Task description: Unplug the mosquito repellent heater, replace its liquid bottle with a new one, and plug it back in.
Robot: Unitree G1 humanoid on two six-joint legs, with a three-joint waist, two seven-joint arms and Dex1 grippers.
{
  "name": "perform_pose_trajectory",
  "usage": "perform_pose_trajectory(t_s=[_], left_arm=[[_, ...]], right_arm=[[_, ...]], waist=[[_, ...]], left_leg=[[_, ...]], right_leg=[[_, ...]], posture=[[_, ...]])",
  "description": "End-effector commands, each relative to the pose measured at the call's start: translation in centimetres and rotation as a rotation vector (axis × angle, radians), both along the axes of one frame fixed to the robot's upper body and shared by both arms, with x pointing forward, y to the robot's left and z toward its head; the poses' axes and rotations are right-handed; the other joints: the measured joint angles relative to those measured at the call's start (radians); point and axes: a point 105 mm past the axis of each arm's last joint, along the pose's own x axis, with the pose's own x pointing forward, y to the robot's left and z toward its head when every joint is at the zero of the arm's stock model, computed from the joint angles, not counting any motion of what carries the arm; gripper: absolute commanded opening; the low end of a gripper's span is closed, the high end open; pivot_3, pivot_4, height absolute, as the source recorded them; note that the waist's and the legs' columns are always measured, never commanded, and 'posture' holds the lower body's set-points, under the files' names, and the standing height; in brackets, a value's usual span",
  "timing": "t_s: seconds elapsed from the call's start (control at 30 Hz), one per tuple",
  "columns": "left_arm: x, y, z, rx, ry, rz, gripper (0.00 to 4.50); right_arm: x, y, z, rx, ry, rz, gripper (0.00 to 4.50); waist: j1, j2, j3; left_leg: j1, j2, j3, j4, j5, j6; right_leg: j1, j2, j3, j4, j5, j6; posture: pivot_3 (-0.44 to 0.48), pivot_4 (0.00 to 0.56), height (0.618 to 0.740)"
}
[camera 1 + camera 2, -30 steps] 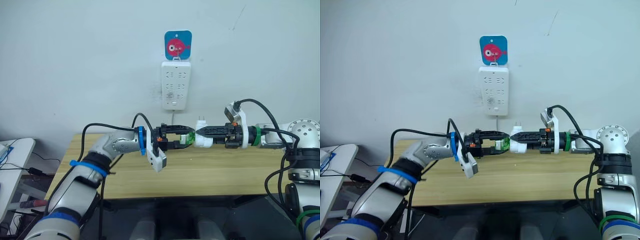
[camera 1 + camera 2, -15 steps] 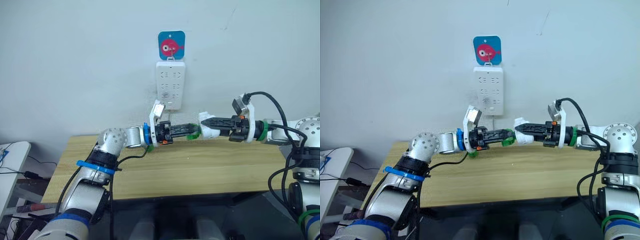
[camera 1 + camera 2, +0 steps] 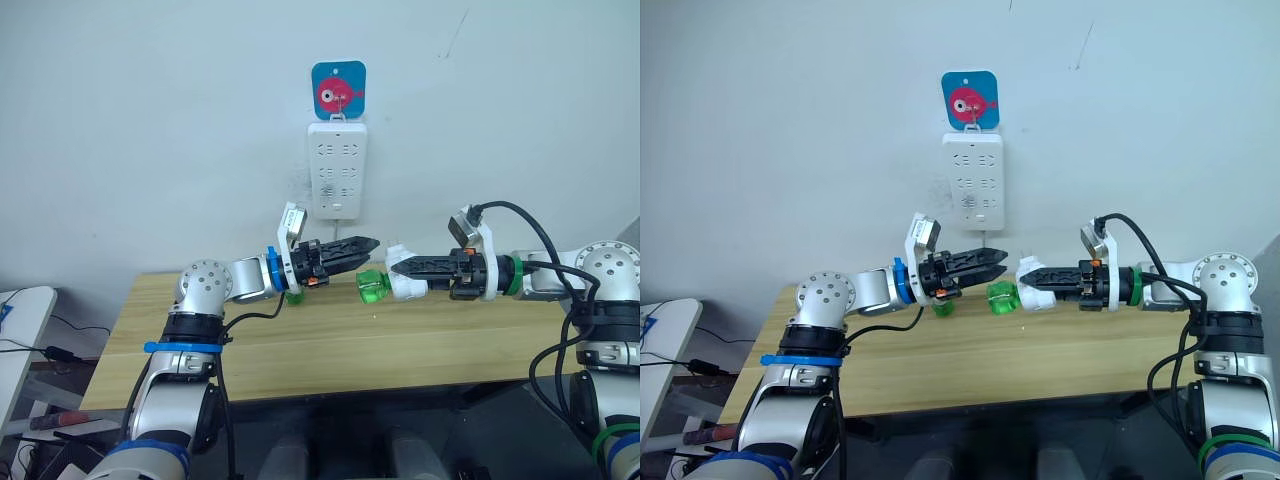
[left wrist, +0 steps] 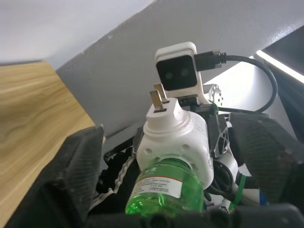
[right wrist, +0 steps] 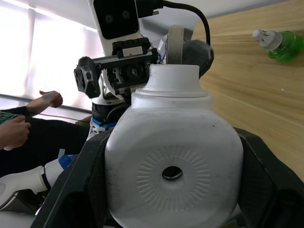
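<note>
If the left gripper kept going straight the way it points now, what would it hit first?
Most likely the green bottle still screwed into the mosquito repellent heater, held by the right gripper. The open left gripper points at it, though the head views suggest it might pass slightly above.

Small white rounded plug-in heater (image 5: 171,156): right wrist view hides its green bottle behind the body. Clear green liquid bottle (image 4: 166,190) screwed into the heater: base cut off by the left wrist view's lower edge, label print too small to read. Second green bottle with white cap (image 3: 293,294) on the wooden table: mostly hidden behind the left arm in the head views. White multi-socket power strip (image 3: 335,168): markings too small to tell.
</note>
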Motion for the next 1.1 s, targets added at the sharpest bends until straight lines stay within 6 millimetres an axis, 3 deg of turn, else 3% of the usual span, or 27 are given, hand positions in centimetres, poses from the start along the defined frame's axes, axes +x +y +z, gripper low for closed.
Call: perform_pose_trajectory(t_s=[0.03,0.1,0.2,0.3,0.43,0.5,0.57,0.73,1.1], left_arm=[[1.2,2.9,0.8,0.011,-0.058,0.116,4.5],[1.3,3.9,0.7,0.093,-0.16,0.178,4.5],[0.4,4.1,1.7,0.246,-0.474,0.215,4.5],[-1.2,3.5,2.3,0.438,-0.955,0.175,4.5],[-2.0,3.5,0.7,0.766,-1.828,0.101,4.5],[-2.3,3.7,-0.1,0.79,-2.107,0.067,4.5],[-2.4,3.8,-0.2,0.763,-2.281,0.088,4.5],[-2.4,1.8,-0.1,0.65,-2.465,0.163,4.5],[-1.3,0.3,0.0,0.642,-2.541,0.284,4.5]], right_arm=[[0.4,-0.6,1.1,0.028,-0.033,-0.032,3.02],[0.6,-0.8,1.0,0.026,-0.03,-0.048,3.02],[1.0,-1.2,1.1,0.031,-0.025,-0.078,3.02],[1.6,-1.7,1.2,0.034,-0.013,-0.111,3.02],[1.9,-1.7,1.3,0.038,-0.004,-0.116,3.02],[1.9,-1.5,1.3,0.042,-0.001,-0.111,3.02],[2.1,-1.2,1.5,0.055,-0.002,-0.104,3.02],[2.2,-0.4,2.4,0.09,-0.015,-0.084,3.02],[1.9,-0.1,2.8,0.1,-0.021,-0.071,3.02]], waist=[[-0.002,0.0,0.0],[-0.002,0.0,0.0],[-0.001,0.0,0.0],[0.006,0.0,0.0],[0.026,0.001,0.0],[0.033,0.001,0.0],[0.038,0.002,0.0],[0.049,0.002,0.0],[0.049,0.002,0.0]], left_leg=[[0.0,0.0,0.0,0.0,0.0,0.0],[0.0,0.0,0.0,0.0,0.0,0.0],[0.0,0.0,0.0,-0.001,0.0,0.0],[-0.001,0.0,0.001,-0.002,0.0,-0.001],[0.0,0.0,0.003,-0.003,0.0,-0.001],[0.0,0.002,0.004,-0.003,0.0,-0.001],[-0.001,0.005,0.004,-0.004,0.0,0.0],[-0.006,0.005,0.005,-0.004,0.0,0.0],[-0.008,0.004,0.004,-0.002,0.0,0.002]], right_leg=[[0.0,0.0,0.0,0.0,0.0,0.0],[0.0,0.0,0.0,0.0,0.0,0.0],[0.0,0.0,0.001,0.0,0.0,0.0],[0.0,-0.001,0.001,-0.003,0.001,-0.001],[0.0,-0.002,0.002,-0.006,0.002,-0.003],[0.0,-0.002,0.001,-0.009,0.003,-0.005],[0.0,-0.001,0.0,-0.015,0.008,-0.006],[-0.002,-0.001,0.0,-0.018,0.011,-0.001],[-0.003,-0.001,-0.002,-0.016,0.012,0.0]], posture=[[0.003,0.09,0.74],[0.0,0.094,0.74],[0.002,0.096,0.74],[0.01,0.1,0.74],[0.017,0.105,0.74],[0.017,0.105,0.74],[0.015,0.107,0.74],[0.007,0.112,0.74],[-0.017,0.115,0.74]])
